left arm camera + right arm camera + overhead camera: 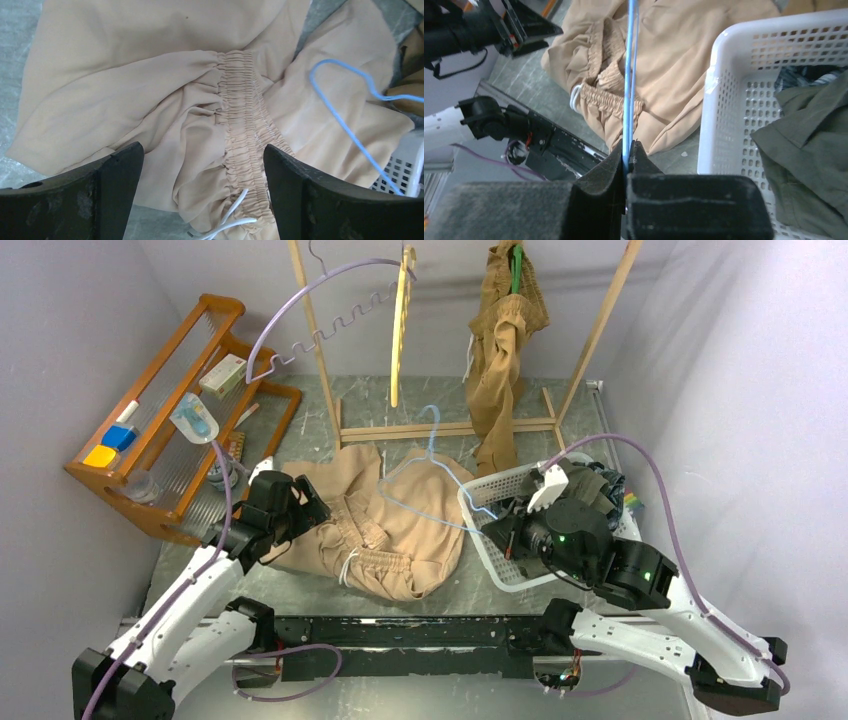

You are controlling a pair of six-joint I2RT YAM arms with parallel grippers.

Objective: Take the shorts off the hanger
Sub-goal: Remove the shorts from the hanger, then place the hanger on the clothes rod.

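Observation:
Light beige shorts (400,530) lie crumpled on the table, their elastic waistband (240,100) and white drawstring (235,220) towards me. A thin blue hanger (437,440) is held up above them. My right gripper (628,150) is shut on the blue hanger (630,75) wire beside the basket. My left gripper (202,150) hangs open just above the shorts' waistband, nothing between its fingers; in the top view it (310,505) is at the cloth's left edge. Tan-brown shorts (505,350) hang from a green hanger on the wooden rack.
A white basket (480,502) at the right holds olive green shorts (809,145) and a dark printed cloth (796,77). Bare yellow (402,330) and grey wavy (320,335) hangers hang on the rack. A wooden shelf (215,310) with small items stands at the left.

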